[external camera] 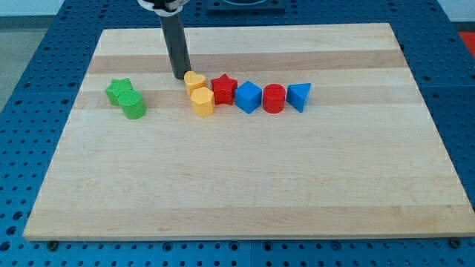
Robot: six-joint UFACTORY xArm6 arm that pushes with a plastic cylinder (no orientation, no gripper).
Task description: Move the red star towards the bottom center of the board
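The red star (223,88) lies on the wooden board (245,193), a little above mid-height and just left of centre. It touches a yellow heart (194,80) and a yellow hexagonal block (202,101) on its left and a blue cube (249,96) on its right. My tip (179,76) stands on the board just left of the yellow heart, close to it or touching it. The tip is about two block widths left of the red star.
A red cylinder (274,98) and a blue triangular block (299,96) continue the row to the right. A green star (119,90) and a green cylinder (133,105) sit together at the left. The board rests on a blue perforated table (22,89).
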